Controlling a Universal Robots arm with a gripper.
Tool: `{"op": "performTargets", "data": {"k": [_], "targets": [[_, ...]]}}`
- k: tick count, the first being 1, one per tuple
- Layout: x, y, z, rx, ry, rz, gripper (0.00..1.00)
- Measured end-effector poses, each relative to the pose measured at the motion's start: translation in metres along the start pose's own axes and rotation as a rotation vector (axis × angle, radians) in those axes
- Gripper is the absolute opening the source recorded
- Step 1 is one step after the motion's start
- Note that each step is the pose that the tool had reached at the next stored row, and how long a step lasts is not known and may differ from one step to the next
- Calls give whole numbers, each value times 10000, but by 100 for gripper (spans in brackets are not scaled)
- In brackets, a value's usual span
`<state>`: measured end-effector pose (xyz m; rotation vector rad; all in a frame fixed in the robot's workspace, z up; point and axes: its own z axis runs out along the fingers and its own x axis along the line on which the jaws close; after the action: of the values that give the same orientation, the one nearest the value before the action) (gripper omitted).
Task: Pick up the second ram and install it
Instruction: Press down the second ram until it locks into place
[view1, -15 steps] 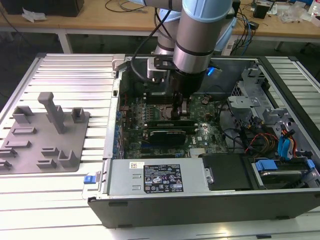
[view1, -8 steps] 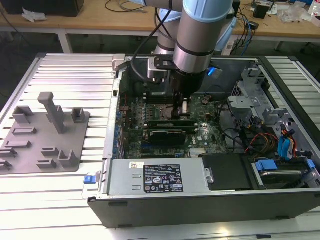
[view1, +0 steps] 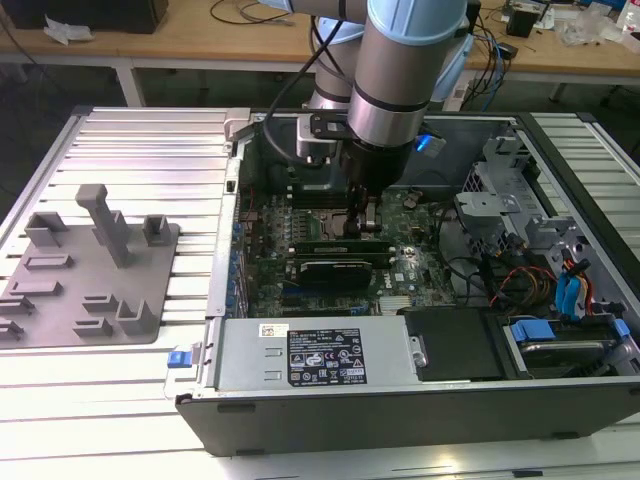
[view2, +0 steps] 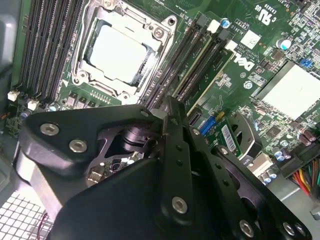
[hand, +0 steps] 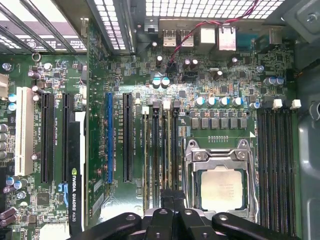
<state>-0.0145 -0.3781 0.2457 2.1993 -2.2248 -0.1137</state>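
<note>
Operator: One query: jaw state?
Unit: Pressed together. My gripper (view1: 368, 222) hangs over the memory slots (hand: 160, 150) beside the processor (hand: 222, 189).
Operator: Second ram (view1: 335, 247)?
Unit: Upright in a slot, just beside my tips.

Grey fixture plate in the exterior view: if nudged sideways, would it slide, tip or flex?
Probably slides rather than tips: the grey fixture plate lies flat and wide on the ribbed table. Likely stiff, since its tall post and blocks look moulded solid. A push high on that post might lift an edge.
</note>
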Motion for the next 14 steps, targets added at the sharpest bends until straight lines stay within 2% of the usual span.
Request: {"op": "performTargets", "data": {"k": [5,14], "targets": [[0,-18,-1,1,0,-1,8],[-3,-248,-14,0,0,0,8]]}}
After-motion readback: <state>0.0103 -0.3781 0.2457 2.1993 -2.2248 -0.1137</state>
